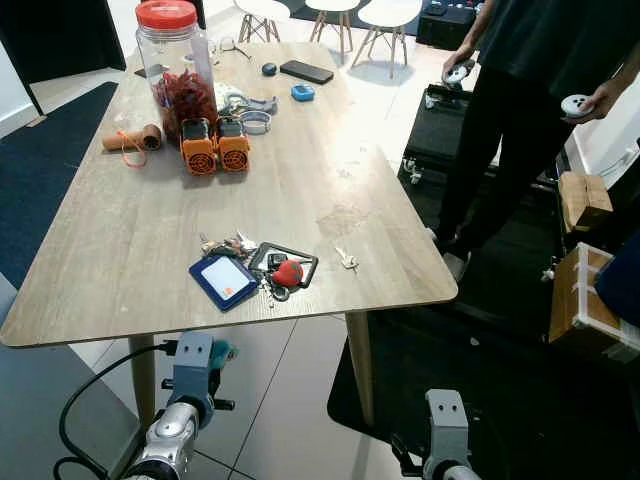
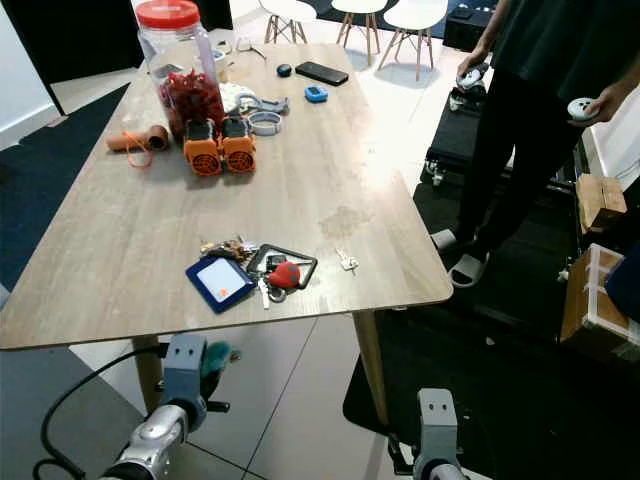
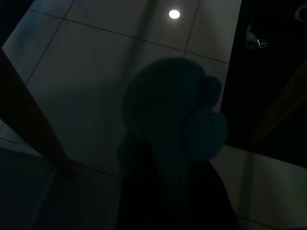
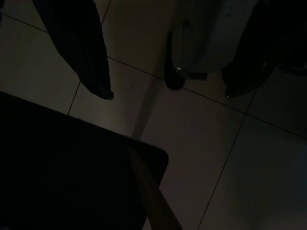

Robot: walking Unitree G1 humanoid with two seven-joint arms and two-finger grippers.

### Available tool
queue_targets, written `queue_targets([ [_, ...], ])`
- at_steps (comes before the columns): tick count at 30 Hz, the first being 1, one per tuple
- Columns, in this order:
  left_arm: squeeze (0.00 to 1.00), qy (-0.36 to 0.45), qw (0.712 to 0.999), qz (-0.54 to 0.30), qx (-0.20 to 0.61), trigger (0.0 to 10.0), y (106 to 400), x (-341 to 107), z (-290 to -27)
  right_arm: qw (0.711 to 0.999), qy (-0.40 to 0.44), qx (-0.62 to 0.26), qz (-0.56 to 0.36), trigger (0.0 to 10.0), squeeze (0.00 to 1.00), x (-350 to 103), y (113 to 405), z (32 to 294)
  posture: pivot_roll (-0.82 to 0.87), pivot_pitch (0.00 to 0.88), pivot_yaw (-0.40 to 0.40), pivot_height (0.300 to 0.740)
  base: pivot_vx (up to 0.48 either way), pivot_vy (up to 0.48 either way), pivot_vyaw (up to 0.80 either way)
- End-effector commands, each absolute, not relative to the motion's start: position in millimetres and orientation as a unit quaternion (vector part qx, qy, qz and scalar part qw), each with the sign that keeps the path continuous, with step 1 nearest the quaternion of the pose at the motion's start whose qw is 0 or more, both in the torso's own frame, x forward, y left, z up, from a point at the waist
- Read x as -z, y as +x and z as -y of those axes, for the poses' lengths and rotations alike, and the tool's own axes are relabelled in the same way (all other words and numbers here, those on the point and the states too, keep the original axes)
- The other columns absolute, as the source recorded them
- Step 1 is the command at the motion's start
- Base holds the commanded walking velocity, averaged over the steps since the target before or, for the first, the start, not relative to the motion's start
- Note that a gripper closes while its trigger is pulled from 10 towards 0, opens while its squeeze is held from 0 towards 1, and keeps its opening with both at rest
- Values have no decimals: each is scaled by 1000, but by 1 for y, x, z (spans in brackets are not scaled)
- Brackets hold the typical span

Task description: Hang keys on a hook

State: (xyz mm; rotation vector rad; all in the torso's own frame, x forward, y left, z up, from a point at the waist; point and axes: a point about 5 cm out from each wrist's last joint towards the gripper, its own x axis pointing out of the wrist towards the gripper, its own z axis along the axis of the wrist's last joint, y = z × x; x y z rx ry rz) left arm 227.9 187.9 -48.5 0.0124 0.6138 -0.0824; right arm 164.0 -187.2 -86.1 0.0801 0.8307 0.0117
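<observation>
Well above both arms: keys point(image 1: 268, 266).

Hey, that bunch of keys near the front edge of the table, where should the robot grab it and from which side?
Probably from above, at the red heart fob: it is the thickest, most raised part of the key bunch, which otherwise lies flat on the table. The blue card holder crowds its left, so the right side looks freer.

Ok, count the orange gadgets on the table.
2: the left orange gadget and right orange gadget stand side by side, touching, in front of the red-lidded jar. More could hide behind it.
</observation>
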Motion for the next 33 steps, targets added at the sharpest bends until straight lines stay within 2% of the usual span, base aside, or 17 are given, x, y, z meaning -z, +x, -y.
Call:
queue_targets([
  [1, 0, 24, 952, -301, 54, 10000, 233, 46, -185, 912, 40, 0, -408, 10000, 0, 87, 161, 188, 61, 9, -29, 740, 0, 0, 0],
  [7, 0, 53, 944, -321, 44, 10000, 231, 49, -188, 912, 41, -2, -408, 10000, 0, 87, 162, 187, 61, 5, -28, 740, 0, -400, 0],
  [11, 0, 19, 947, -320, 23, 10000, 233, 48, -190, 912, 42, -1, -408, 10000, 0, 87, 162, 187, 61, 6, -27, 740, 0, 0, 0],
  [18, 0, 22, 946, -324, 23, 10000, 235, 47, -190, 912, 42, 1, -409, 10000, 0, 87, 161, 188, 63, 13, -27, 740, 0, 0, 0],
  [20, 0, -15, 947, -321, 20, 10000, 238, 46, -186, 911, 42, 3, -409, 10000, 0, 87, 161, 190, 64, 21, -26, 740, 0, 0, 0],
  [25, 0, -38, 945, -324, 29, 10000, 238, 47, -180, 912, 43, 5, -409, 10000, 0, 87, 161, 191, 64, 21, -26, 740, 0, 0, 0],
  [27, 0, 8, 942, -330, 52, 10000, 234, 49, -177, 914, 42, -7, -404, 10000, 0, 87, 162, 188, 62, 21, -26, 740, 0, 0, 0],
  [30, 0, 32, 941, -329, 68, 10000, 231, 51, -177, 915, 42, -14, -400, 10000, 0, 86, 164, 185, 60, 21, -25, 740, 0, 0, 0],
  [33, 0, 37, 939, -337, 66, 10000, 225, 54, -181, 918, 41, -24, -393, 10000, 0, 85, 167, 180, 57, 22, -23, 740, 0, 0, 800],
])
